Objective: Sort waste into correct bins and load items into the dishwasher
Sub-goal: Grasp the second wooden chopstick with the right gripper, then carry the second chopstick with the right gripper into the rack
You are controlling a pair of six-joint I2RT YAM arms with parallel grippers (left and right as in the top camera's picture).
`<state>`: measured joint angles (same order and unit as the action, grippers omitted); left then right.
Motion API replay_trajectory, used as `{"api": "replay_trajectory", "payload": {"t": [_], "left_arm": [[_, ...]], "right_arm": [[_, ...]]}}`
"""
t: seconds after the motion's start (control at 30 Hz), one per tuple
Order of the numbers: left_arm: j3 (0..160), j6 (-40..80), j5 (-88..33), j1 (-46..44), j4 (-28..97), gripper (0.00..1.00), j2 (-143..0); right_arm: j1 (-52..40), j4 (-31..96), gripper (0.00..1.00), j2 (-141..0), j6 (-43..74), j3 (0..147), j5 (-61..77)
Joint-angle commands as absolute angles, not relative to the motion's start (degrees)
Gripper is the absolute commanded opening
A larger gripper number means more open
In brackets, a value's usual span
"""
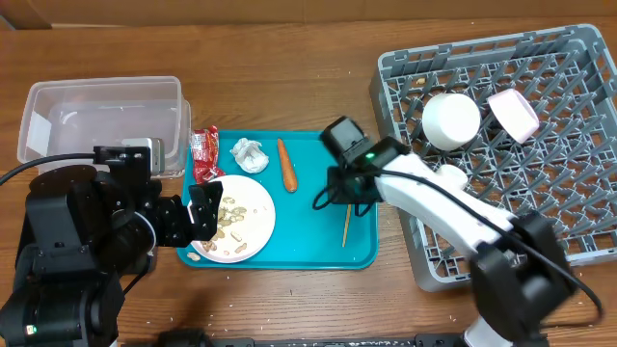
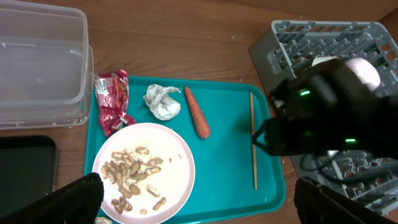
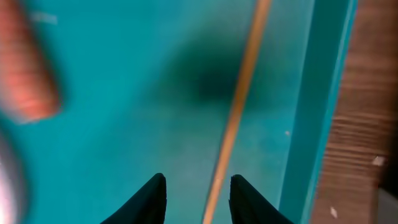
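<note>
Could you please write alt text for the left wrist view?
A teal plastic serving tray holds a round white plate of beige food scraps, a red shiny wrapper, a crumpled white tissue, an orange carrot and a thin wooden chopstick. A clear plastic tub sits left, a grey dish rack right.

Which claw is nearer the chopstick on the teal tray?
Right. The right claw hovers open directly over the chopstick; the left claw sits across the tray, by the plate.

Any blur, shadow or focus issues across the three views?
Right wrist: carrot heavily out of focus, chopstick soft, dark shadow patch on the tray beside it. Left wrist and overhead: sharp except for the motion-blurred right arm, evenly lit.
</note>
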<state>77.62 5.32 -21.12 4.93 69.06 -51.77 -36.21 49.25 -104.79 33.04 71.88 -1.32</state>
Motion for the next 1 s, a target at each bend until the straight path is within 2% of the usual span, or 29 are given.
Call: {"api": "replay_trajectory", "payload": {"t": [0.0,0.1,0.2,0.23,0.4,0.57,0.6,0.67,0.97], "left_arm": [[78.6,3.8,-20.8,5.2,69.0,1.00,-51.7],[78.6,3.8,-20.8,5.2,69.0,1.00,-51.7],[78.6,3.8,-20.8,5.2,69.0,1.00,-51.7],[78.6,3.8,-20.8,5.2,69.0,1.00,-51.7],[78.6,3.8,-20.8,5.2,69.0,1.00,-51.7],[78.6,3.8,-20.8,5.2,69.0,1.00,-51.7],[78.6,3.8,-20.8,5.2,69.0,1.00,-51.7],[78.6,3.8,-20.8,5.2,69.0,1.00,-51.7],[78.6,3.8,-20.8,5.2,69.0,1.00,-51.7]], "right_arm": [[-35.4,47.9,0.34,-108.4,38.0,71.6,-3.4],[-35.3,48.1,0.27,-110.6,39.3,71.6,-3.2],[-35.3,48.0,0.13,-111.8,39.3,71.6,-1.8],[-35.3,48.1,0.04,-111.9,39.2,71.6,-1.1],[-35.4,51.8,0.04,-109.5,34.3,74.2,-1.1],[-34.8,56.3,0.04,-98.8,21.1,84.7,-4.4],[-33.6,56.0,0.04,-95.2,20.1,87.5,-11.4],[-31.8,54.8,0.04,-92.5,17.8,89.1,-16.5],[-18.9,52.5,0.04,-95.1,-0.4,86.0,-17.5]]}}
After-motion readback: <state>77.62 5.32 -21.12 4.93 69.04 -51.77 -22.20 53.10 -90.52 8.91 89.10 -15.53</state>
